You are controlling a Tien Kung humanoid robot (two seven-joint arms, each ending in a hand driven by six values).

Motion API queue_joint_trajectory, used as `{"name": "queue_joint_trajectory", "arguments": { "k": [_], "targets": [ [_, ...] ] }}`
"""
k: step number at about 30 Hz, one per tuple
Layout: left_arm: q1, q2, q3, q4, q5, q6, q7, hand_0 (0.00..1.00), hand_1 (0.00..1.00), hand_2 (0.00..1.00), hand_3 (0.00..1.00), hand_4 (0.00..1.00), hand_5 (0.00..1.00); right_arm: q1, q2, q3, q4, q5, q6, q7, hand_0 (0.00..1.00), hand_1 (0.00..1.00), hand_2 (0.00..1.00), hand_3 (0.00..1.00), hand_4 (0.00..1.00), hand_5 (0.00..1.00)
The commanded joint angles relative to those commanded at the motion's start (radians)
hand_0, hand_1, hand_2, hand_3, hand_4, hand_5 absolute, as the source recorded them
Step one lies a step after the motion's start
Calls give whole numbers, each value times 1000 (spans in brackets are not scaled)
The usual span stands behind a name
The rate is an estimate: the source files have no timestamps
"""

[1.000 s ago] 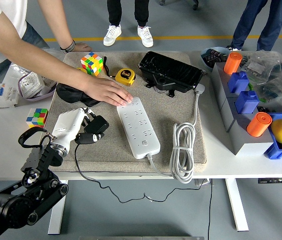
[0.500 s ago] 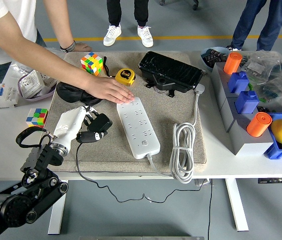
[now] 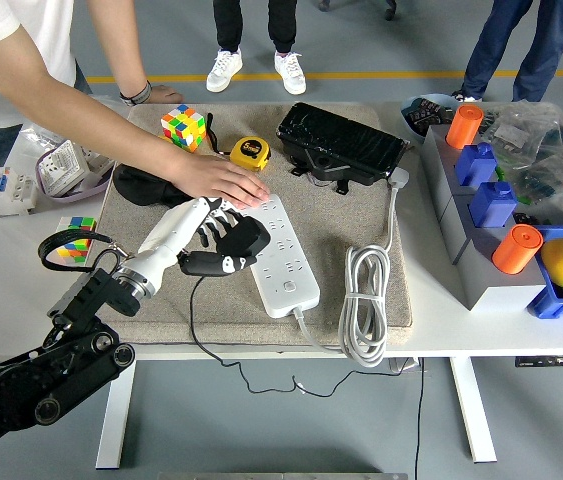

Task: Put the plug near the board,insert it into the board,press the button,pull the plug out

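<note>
Left hand (image 3: pixel 199 235) clamped on black plug (image 3: pixel 233 244), fingers curled round it, cord trailing down off the worktop (image 3: pixel 1 300) near edge. Plug sits at the left edge of the white power strip (image 3: pixel 276 255), touching or just over it; can't tell if the pins are seated. Strip lies on the beige mat (image 3: pixel 361 200), running from 11 to 5 o'clock, its white cable coiled (image 3: pixel 364 300) at 3 o'clock of it. Person's hand (image 3: pixel 223 183) lies flat on the strip's far end, at 12 o'clock of the plug. Yellow tape measure (image 3: pixel 251 153) and Rubik's cube (image 3: pixel 183 127) farther back at 11 o'clock.
</note>
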Motion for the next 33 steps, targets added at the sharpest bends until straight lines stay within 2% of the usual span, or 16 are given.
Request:
{"name": "queue_joint_trajectory", "arguments": {
  "k": [3, 7, 18, 33],
  "targets": [
    [-24, -9, 32, 20, 0, -13, -8, 226, 354, 347, 530, 726, 2, -2, 1, 6, 0, 1, 0, 0, 599, 598, 544, 544, 759, 243],
    [-52, -20, 57, 52, 40, -10, -19, 227, 356, 350, 531, 726, 2, -2, 5, 10, 0, 3, 2, 0, 598, 598, 544, 544, 760, 240],
    [-106, -44, 73, 148, 107, 0, -40, 231, 353, 357, 535, 736, 2, -1, 6, 15, -1, 5, 6, 1, 599, 598, 544, 545, 761, 238],
    [-130, -40, 77, 218, 120, -25, -57, 241, 354, 358, 535, 738, 2, -1, 6, 18, 0, 5, 8, 2, 599, 597, 544, 545, 763, 234]
  ]
}}
